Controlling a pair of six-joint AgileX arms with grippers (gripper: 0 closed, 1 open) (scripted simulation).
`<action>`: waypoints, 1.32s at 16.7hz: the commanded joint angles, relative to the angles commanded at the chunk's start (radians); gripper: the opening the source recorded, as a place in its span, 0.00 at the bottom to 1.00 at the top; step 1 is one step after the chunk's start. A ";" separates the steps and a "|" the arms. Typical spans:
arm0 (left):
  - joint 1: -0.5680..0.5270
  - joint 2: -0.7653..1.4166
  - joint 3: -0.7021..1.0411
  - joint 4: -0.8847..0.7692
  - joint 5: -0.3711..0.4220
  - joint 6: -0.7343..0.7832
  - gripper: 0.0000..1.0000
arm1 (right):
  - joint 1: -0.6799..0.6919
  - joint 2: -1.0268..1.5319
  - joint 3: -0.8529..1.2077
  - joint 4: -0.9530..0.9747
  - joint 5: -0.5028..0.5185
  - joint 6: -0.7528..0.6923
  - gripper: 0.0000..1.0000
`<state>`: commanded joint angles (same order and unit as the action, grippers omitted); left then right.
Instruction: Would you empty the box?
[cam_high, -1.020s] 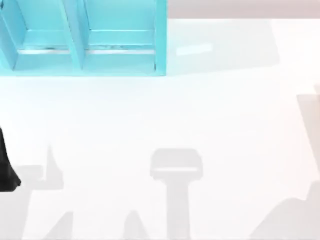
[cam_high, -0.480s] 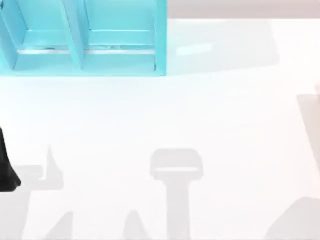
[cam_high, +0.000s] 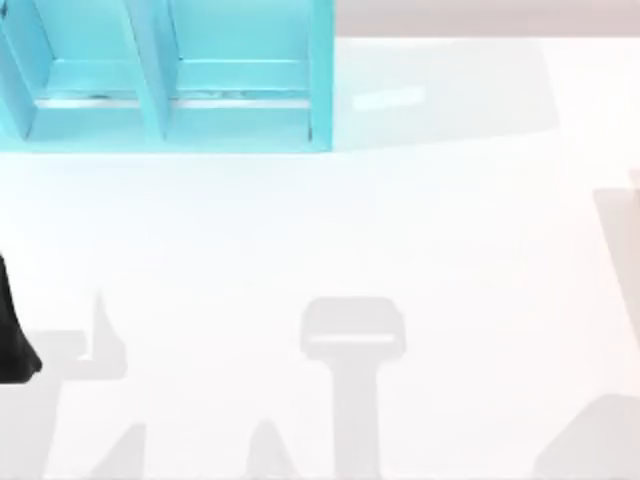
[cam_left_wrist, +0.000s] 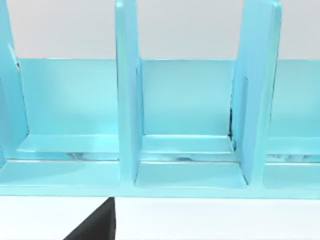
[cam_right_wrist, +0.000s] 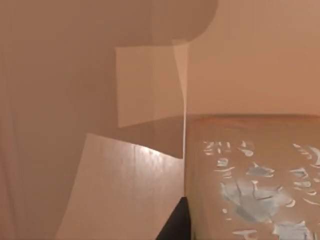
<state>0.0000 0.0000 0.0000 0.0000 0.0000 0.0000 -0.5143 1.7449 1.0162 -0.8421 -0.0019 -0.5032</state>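
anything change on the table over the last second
Only a shadow: the grey one at the top view's lower right corner shrank toward the right edge, then held. The blue rack and the dark left arm at the left edge stayed put.

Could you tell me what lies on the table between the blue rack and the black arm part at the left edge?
Nothing: in the top view the table is bare between the rack and the arm part.
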 joint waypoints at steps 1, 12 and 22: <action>0.000 0.000 0.000 0.000 0.000 0.000 1.00 | 0.000 0.000 0.000 0.000 0.000 0.000 0.25; 0.000 0.000 0.000 0.000 0.000 0.000 1.00 | 0.000 0.000 0.000 0.000 0.000 0.000 0.00; 0.000 0.000 0.000 0.000 0.000 0.000 1.00 | -0.006 -0.067 0.274 -0.362 0.000 -0.006 0.00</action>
<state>0.0000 0.0000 0.0000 0.0000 0.0000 0.0000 -0.5206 1.6774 1.2899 -1.2040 -0.0016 -0.5093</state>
